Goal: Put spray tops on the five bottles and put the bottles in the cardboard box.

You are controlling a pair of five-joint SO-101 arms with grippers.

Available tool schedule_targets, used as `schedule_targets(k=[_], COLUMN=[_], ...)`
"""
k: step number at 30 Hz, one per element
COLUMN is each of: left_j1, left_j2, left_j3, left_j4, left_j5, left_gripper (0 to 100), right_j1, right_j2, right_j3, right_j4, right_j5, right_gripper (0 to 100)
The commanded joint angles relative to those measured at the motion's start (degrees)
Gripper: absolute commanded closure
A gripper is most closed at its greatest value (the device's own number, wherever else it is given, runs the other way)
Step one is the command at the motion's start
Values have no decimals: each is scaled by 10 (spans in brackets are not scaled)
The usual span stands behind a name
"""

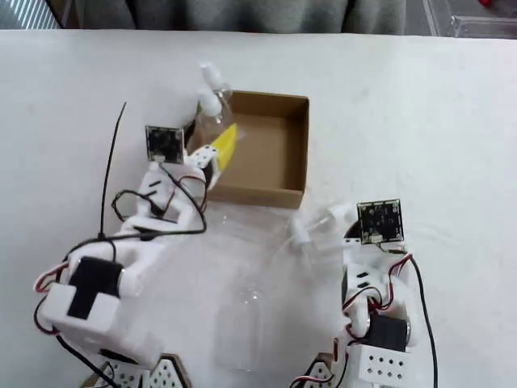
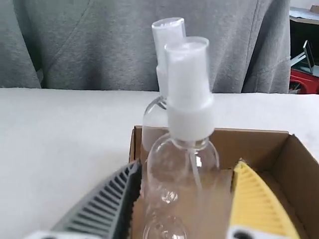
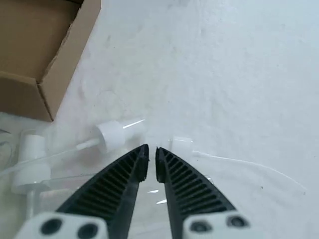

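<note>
My left gripper point(image 2: 188, 169) is open around a clear bottle point(image 2: 182, 164) that carries a white spray top point(image 2: 187, 84), standing upright by the left wall inside the cardboard box point(image 2: 259, 144). A second capped bottle point(image 2: 155, 112) stands just behind it. From above, the left gripper point(image 1: 215, 150) sits at the left wall of the box point(image 1: 266, 194). My right gripper point(image 3: 152, 155) is shut and empty, low over the table. Loose spray tops point(image 3: 112, 134) point(image 3: 180, 145) lie just past its tips, and a third point(image 3: 32, 159) is off to the side.
Uncapped clear bottles point(image 1: 242, 315) lie on the white table between the two arms, in front of the box. A person in a grey top sits behind the table's far edge. A black cable point(image 1: 109, 162) runs along the left arm.
</note>
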Motion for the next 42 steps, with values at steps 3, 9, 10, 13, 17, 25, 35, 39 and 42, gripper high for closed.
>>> schedule_targets(k=[3, 9, 10, 13, 17, 25, 35, 39, 42], left_j1=[27, 46, 46, 46, 46, 40, -25, -65, -82], left_j2=[-109, -235, -260, -335, -439, -677, -984, -1092, -1113], left_j3=[52, 94, 105, 146, 205, 297, 345, 372, 365], left_j4=[37, 160, 179, 230, 310, 493, 802, 891, 949], left_j5=[-2, -22, -22, -25, -26, -26, -23, -26, -27], left_gripper=[725, 725, 725, 725, 725, 725, 725, 725, 725], right_j1=[7, 7, 7, 7, 7, 9, 9, 9, 9], right_j2=[0, 0, 0, 0, 0, 0, 0, 0, 0], right_j3=[5, 5, 5, 5, 5, 5, 5, 5, 5], right_j4=[1, 2, 2, 2, 2, 4, 15, 15, 15], right_j5=[6, 6, 6, 6, 6, 6, 6, 6, 6], right_gripper=[984, 984, 984, 984, 984, 984, 984, 984, 984])
